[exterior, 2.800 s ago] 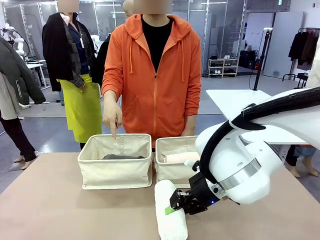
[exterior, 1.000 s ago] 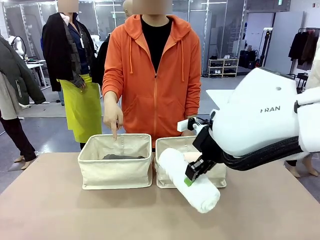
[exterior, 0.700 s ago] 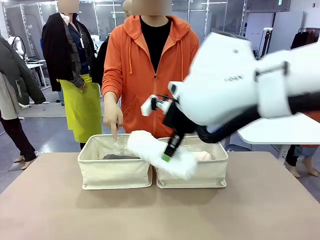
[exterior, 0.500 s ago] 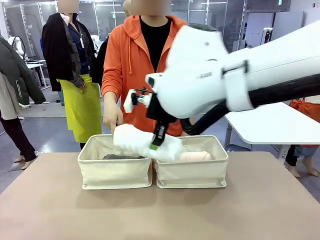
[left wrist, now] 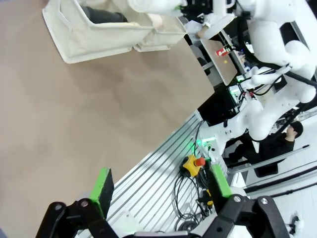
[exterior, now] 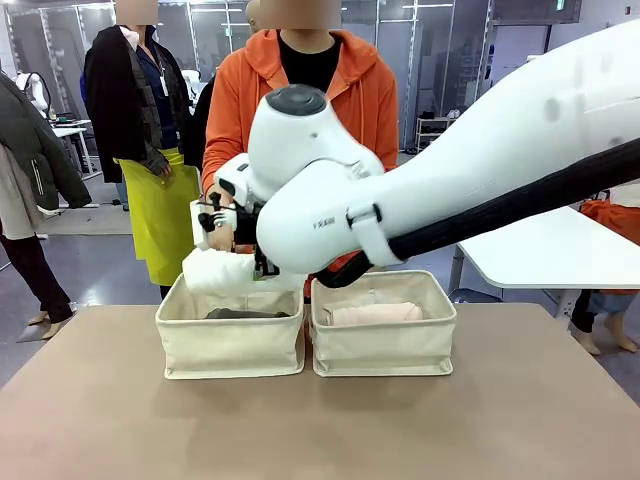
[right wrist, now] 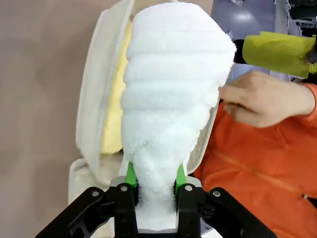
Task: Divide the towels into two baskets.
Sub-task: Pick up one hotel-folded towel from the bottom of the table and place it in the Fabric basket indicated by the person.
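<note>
Right gripper (right wrist: 154, 186) clamps the white towel (right wrist: 173, 104), held above the left basket (exterior: 232, 340). Dark grey towel (exterior: 240, 314) lies in that basket; pink towel (exterior: 375, 313) lies in the right basket (exterior: 385, 345). Left gripper (left wrist: 161, 186) jaws wide, empty, over bare table (left wrist: 59, 124). Beyond, the person's hand (right wrist: 262, 99) sits just beside the towel; the right arm (exterior: 420, 200) screens much of the orange hoodie (exterior: 240, 110).

The counter (exterior: 100, 420) is faced from the robot's side in front, viewed obliquely from afar by the left wrist, and the baskets (left wrist: 94, 37) are shared.
</note>
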